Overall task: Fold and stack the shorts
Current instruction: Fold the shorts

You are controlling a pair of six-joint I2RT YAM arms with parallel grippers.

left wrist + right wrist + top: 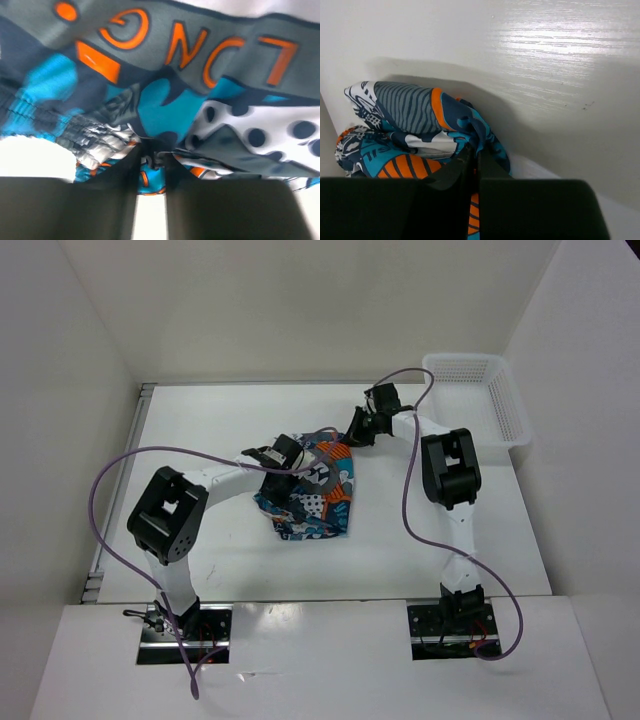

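Well left of the white mesh plastic basket (503,400), the soft cartoon-print shorts in teal, orange, white and grey (312,502) sit bunched on the white table (200,430). The left gripper (151,152) pinches a fold on their side away from the basket. The right gripper (473,161) pinches the corner nearest it, and both are narrowed onto cloth. The risk: these thin pinches could slip if the arms pull apart, or the bunch could stay creased and the fold land crooked.

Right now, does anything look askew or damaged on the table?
Nothing damaged or spilled. The teal, orange and white cartoon-print fabric shorts lie rumpled and bunched, not flat, pinched by the left gripper and right gripper.
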